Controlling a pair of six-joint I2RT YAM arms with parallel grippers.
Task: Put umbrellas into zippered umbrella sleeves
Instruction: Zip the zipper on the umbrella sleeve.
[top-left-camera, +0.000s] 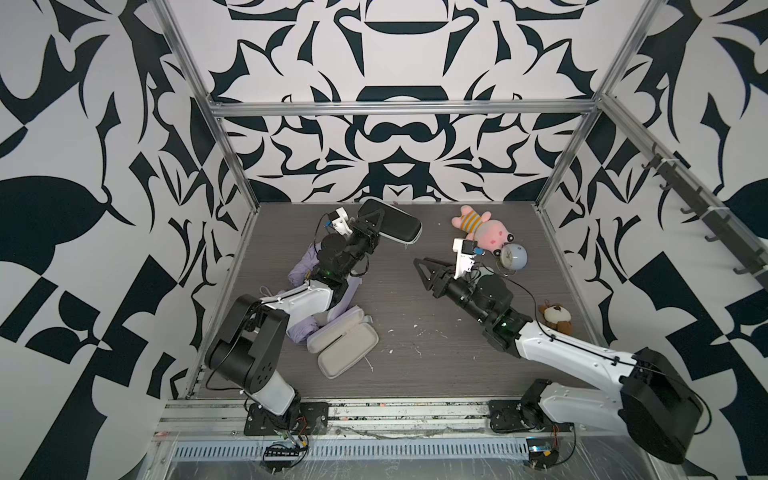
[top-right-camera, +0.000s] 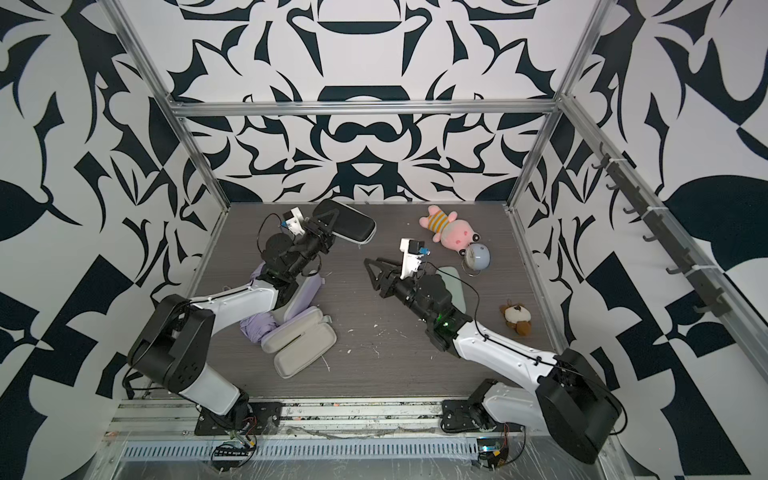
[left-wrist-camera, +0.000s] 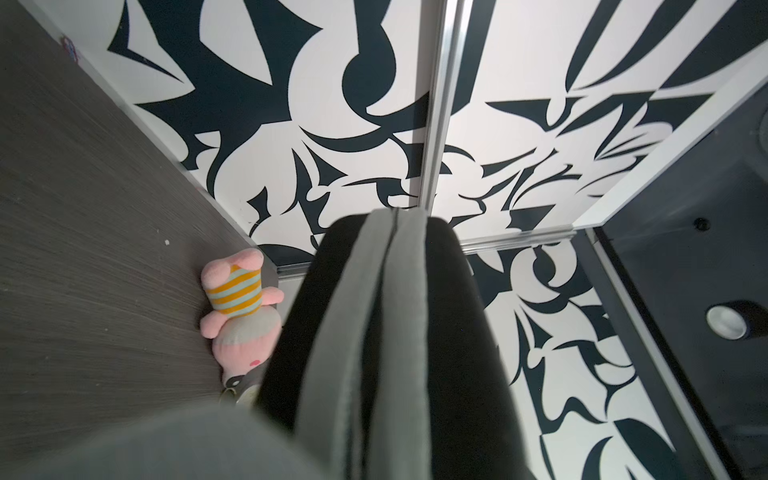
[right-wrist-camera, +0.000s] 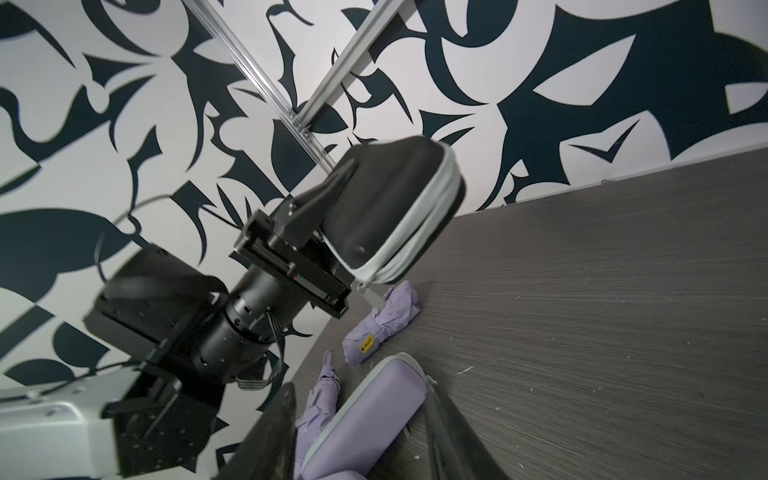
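My left gripper is shut on one end of a black zippered sleeve, holding it above the table near the back wall. The left wrist view shows the sleeve edge-on with its grey zip band closed. My right gripper hovers open and empty at mid-table, pointing at the sleeve. Two lilac umbrellas and a closed lilac sleeve lie by the left arm. An open lilac sleeve shows its grey lining. Part of a mint green sleeve shows under the right arm.
A pink plush toy and a round pale-blue clock lie at the back right. A brown plush sits by the right wall. Metal frame posts stand at the back corners. White crumbs dot the dark table.
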